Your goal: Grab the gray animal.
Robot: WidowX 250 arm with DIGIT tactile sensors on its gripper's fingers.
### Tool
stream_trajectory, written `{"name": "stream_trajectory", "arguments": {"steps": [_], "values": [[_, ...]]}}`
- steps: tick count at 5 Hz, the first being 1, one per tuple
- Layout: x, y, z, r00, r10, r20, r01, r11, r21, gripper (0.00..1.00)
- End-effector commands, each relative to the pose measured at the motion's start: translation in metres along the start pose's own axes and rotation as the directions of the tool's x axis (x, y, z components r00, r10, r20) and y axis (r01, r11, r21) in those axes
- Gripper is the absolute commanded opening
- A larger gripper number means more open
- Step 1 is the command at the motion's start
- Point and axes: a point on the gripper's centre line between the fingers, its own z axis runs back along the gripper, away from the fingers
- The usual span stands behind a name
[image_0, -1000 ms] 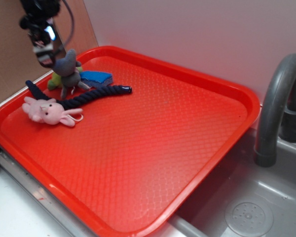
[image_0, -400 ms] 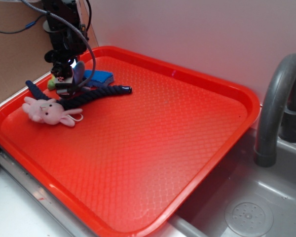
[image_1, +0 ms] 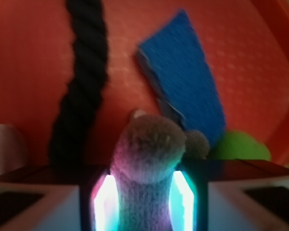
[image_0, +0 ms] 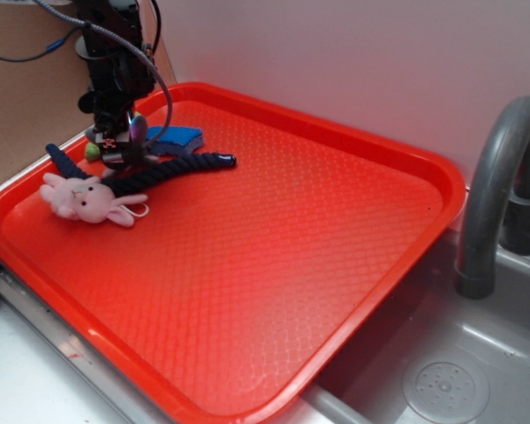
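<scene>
Gripper (image_0: 117,150) low at the red plastic tray's (image_0: 336,230) far-left corner, jaws closed to either side of the soft gray plush animal (image_1: 149,159), which sits beside the dark navy braided rope (image_1: 84,86) and blue sponge-like pad (image_1: 183,77). Judgement: firm the pinch before lifting, straight up. Open tray lies rightward; rim and wall are close behind.

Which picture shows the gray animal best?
The wrist view. The gray animal fills the middle, close up though blurry, squeezed between the glowing jaws. In the exterior view the gripper hides nearly all of it; only a gray sliver shows beside the rope.
</scene>
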Motion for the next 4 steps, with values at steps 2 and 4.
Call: {"name": "stream_trajectory", "arguments": {"steps": [2, 4], "values": [[-0.015, 0.015, 0.124, 0.948, 0.279, 0.151, -0.293, 0.953, 0.075, 0.00], [-0.082, 0.016, 0.207, 0.786, 0.594, 0.170, -0.492, 0.768, -0.410, 0.00]]}}
